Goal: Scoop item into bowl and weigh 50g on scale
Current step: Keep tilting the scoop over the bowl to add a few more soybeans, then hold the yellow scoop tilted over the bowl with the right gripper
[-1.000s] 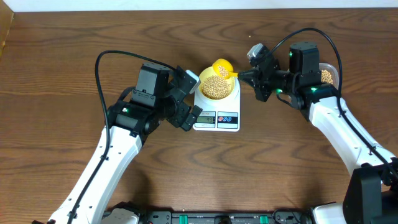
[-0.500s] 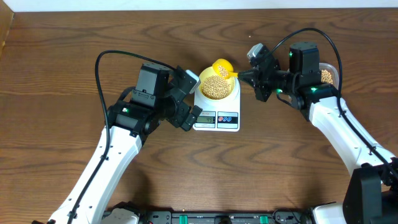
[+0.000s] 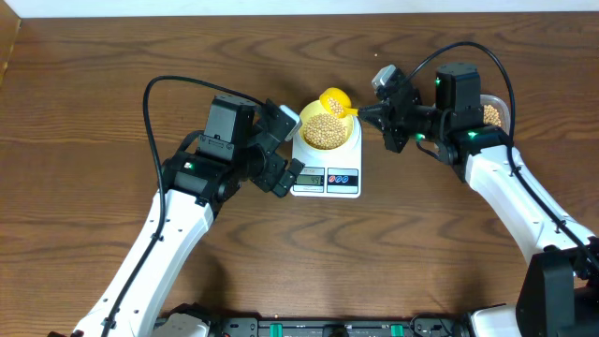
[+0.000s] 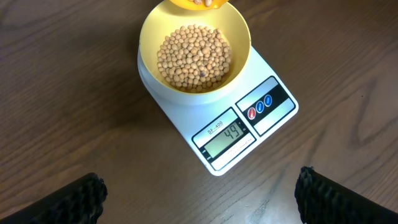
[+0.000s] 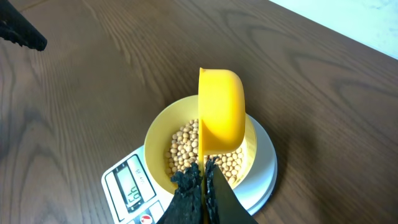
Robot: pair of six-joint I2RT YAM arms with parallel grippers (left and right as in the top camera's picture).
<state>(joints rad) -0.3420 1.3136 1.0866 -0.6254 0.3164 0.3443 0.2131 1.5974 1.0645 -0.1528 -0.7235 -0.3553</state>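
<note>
One gram short: scoop (image 5: 221, 112) tipped over the bowl (image 4: 144, 43) on the scale (image 4: 186, 118)
My right gripper (image 5: 202, 186) is clamped on the scoop's handle, the sensible hold; my left gripper (image 3: 288, 148) hangs spread and empty. The beans (image 4: 194, 56) heaped in the bowl are hard, light and rolly, so I would trickle few off the lip. The overhead view shows the display (image 4: 230, 132) upright: 49.
</note>
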